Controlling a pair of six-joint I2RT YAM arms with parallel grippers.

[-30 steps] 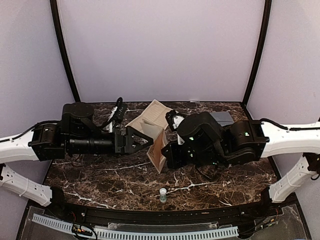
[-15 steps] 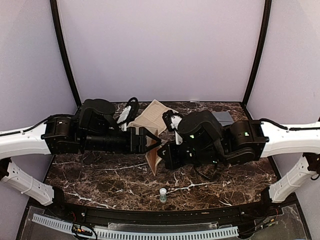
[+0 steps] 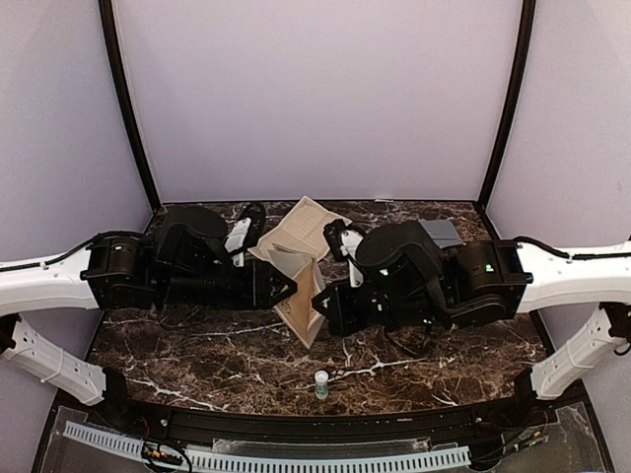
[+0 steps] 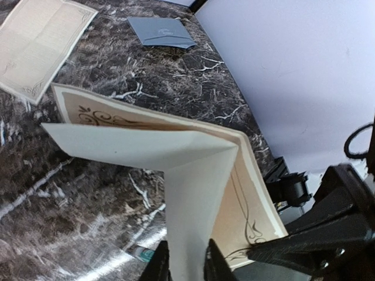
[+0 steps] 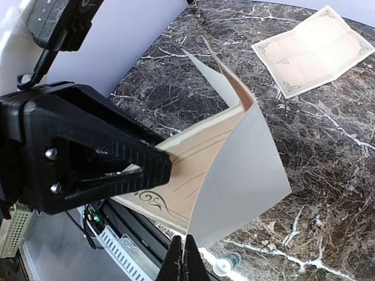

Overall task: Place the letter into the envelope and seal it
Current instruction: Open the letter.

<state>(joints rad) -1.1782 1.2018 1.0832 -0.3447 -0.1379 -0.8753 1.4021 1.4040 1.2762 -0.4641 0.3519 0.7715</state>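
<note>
1. Table [image 3: 217,365] of dark veined marble: one, carrying everything.
2. Arms: two, meeting at the middle. The left gripper [image 4: 185,266] is closing on a white panel of the letter [image 3: 301,320]; the right gripper [image 5: 183,257] is clamped on the letter's lower edge.
3. Tan sheets: two. One is the letter, folded and held on edge above the marble; the second sheet [image 3: 301,229] lies flat at the far side.
4. Envelope [image 3: 439,234]: one, flat at the far right behind the right arm, well apart from the letter. Its long axis runs roughly left to right; which way the flap points cannot be told.
5. Bottle [image 3: 321,383]: one, small, near the front edge.
</note>
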